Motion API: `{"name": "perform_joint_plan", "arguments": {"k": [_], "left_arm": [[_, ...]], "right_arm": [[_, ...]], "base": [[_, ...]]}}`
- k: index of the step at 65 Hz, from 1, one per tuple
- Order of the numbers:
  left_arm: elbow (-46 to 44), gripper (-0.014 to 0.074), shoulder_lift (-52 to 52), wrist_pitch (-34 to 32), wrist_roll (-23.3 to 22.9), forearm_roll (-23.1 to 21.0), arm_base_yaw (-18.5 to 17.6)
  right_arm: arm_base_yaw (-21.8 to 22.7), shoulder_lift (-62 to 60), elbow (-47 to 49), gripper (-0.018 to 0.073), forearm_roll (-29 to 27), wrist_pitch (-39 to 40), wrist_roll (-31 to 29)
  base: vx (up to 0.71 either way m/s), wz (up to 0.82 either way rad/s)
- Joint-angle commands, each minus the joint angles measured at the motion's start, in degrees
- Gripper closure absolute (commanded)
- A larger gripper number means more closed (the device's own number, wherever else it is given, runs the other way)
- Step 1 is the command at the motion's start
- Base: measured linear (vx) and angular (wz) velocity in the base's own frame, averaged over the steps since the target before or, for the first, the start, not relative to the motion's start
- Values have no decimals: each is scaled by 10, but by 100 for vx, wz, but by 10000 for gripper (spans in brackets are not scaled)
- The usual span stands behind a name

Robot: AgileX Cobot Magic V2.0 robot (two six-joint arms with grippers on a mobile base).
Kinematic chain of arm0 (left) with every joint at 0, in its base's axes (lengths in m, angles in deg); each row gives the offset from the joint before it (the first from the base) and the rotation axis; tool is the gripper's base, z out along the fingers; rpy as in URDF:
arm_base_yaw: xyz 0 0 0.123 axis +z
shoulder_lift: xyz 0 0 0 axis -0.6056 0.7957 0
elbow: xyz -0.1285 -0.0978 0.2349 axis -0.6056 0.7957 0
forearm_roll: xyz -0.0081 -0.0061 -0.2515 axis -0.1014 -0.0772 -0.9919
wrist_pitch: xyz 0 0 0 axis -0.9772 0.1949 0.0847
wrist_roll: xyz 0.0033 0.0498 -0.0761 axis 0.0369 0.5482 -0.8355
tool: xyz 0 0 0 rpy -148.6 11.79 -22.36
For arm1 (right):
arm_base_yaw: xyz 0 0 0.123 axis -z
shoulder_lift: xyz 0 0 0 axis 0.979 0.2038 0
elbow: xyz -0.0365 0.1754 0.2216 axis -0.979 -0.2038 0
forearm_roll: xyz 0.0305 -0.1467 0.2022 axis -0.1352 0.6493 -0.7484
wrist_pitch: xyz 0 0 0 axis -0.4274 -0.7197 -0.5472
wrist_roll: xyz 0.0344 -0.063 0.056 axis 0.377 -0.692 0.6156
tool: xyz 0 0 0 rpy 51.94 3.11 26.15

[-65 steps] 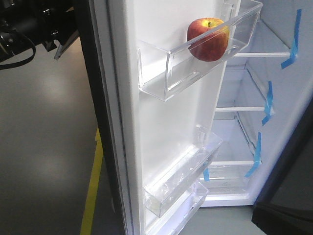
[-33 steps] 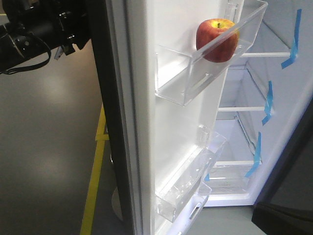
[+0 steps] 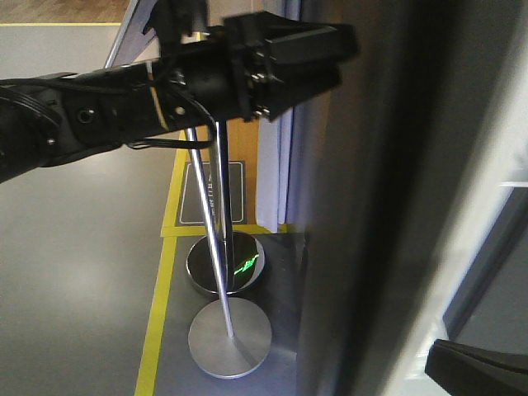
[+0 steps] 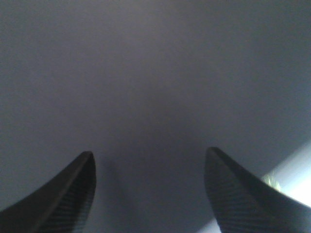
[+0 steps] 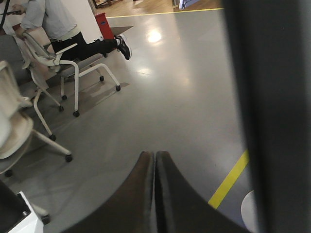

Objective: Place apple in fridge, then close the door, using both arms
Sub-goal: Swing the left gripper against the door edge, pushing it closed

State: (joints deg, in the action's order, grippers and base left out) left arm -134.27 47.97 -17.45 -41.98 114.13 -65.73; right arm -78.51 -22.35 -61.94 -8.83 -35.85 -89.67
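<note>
The door (image 3: 388, 206) shows its dark grey outer face and fills the right half of the front view. Only a pale sliver of the fridge (image 3: 505, 239) remains visible beside it. The apple is hidden behind the door. My left arm reaches in from the left, and my left gripper (image 3: 342, 51) is up against the door's outer face. In the left wrist view that gripper (image 4: 150, 162) is open, with only flat grey door surface between its fingers. My right gripper (image 5: 154, 155) is shut on nothing and points at the floor; the door's dark edge (image 5: 272, 97) is to its right.
A sign pole stands on a round metal base (image 3: 229, 337) just left of the door, with a black round unit with a green light (image 3: 224, 266) behind it. A yellow floor line (image 3: 157, 330) runs past. A seated person (image 5: 63, 29) and wheeled chairs (image 5: 73, 68) are off to the side.
The door has swung from wide open to only part of the way shut, so the apple, bins and shelves have gone out of view. My left arm has moved right onto the door's outer face.
</note>
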Motion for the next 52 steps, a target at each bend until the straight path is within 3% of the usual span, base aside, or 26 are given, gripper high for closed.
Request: {"name": "perform_joint_plan", "arguments": {"k": [1, 19, 26, 41, 46, 52], "left_arm": [[-31, 125, -29, -18, 3, 6, -7], [-33, 125, -54, -9, -15, 155, 42], [-33, 125, -63, -12, -43, 206, 75], [-33, 125, -85, -18, -43, 255, 137], [-33, 125, -94, -17, -43, 269, 161], [-33, 134, -105, -22, -43, 298, 191]], "right_arm": [[2, 4, 15, 554, -31, 30, -3], [2, 4, 17, 501, -29, 151, -4], [2, 9, 32, 391, -23, 215, -22], [2, 68, 106, 11, -18, 367, -93], [2, 106, 137, -64, -17, 427, -112], [3, 163, 184, -83, -17, 485, -146]], "base": [[0, 0], [0, 0], [0, 0], [0, 0], [0, 0], [0, 0]]}}
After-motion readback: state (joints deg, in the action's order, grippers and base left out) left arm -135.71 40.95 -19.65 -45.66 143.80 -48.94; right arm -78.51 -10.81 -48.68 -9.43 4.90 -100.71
